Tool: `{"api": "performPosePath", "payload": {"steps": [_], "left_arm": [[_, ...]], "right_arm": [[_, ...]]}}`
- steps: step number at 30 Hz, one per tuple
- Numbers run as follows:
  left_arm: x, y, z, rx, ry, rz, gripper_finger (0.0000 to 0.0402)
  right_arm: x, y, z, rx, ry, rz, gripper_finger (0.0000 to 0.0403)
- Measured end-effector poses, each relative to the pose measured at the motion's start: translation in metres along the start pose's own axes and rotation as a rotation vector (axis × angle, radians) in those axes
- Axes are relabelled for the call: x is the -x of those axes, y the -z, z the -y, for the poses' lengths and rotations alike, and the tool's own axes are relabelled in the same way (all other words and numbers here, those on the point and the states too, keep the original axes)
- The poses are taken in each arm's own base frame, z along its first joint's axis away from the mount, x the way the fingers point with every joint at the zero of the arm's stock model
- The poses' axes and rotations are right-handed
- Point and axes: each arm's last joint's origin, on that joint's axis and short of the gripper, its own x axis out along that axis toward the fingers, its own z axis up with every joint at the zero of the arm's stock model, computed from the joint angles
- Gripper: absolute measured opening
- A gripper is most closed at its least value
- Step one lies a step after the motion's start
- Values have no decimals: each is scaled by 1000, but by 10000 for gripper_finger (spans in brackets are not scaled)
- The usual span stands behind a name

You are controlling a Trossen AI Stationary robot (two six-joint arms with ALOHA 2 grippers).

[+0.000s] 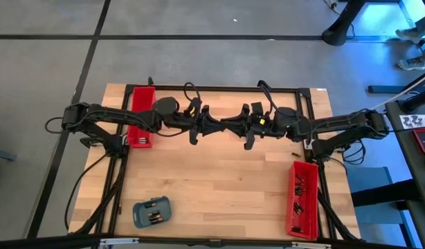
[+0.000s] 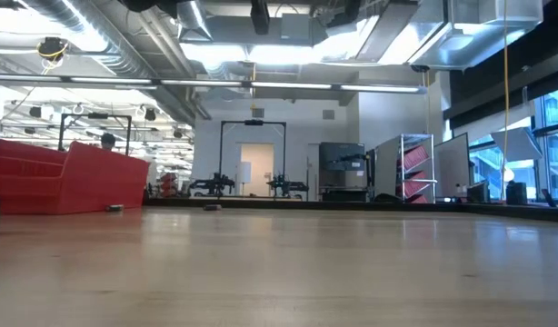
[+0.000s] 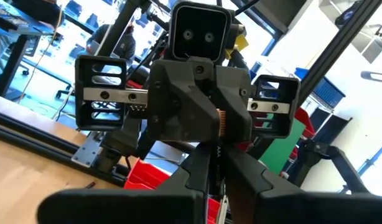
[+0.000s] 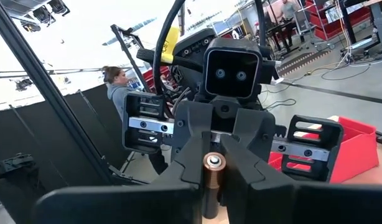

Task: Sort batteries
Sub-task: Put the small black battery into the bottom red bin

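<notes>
Mid-air over table (image 1: 219,187) back half: left gripper (image 1: 214,127), right gripper (image 1: 230,126) pinching one battery (image 4: 212,176) together; bare wood below.

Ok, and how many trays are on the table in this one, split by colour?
Red trays: 2, one at the far left, one at the near right
Blue-grey tray: 1, near left
Total: 3 trays

Open-plan robotics lab: exposed ceiling ducts (image 2: 124,41), metal test frames (image 2: 253,156), rolling racks (image 2: 408,168)
</notes>
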Motion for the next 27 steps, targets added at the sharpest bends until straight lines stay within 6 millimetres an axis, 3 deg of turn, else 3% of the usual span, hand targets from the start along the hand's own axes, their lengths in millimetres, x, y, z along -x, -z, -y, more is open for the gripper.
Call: {"api": "performPosePath", "payload": {"steps": [7, 16, 21, 27], "left_arm": [[0, 0, -2, -17, -32, 8, 57], [0, 0, -3, -15, -51, 10, 112], [0, 1, -3, -17, -54, 3, 115], [1, 1, -7, -30, -72, -12, 115]], "right_arm": [[9, -5, 0, 6, 73, -16, 27], [58, -23, -15, 2, 179, -130, 27], [98, -9, -35, -75, 195, -371, 27], [150, 21, -60, -223, 284, -689, 27]]}}
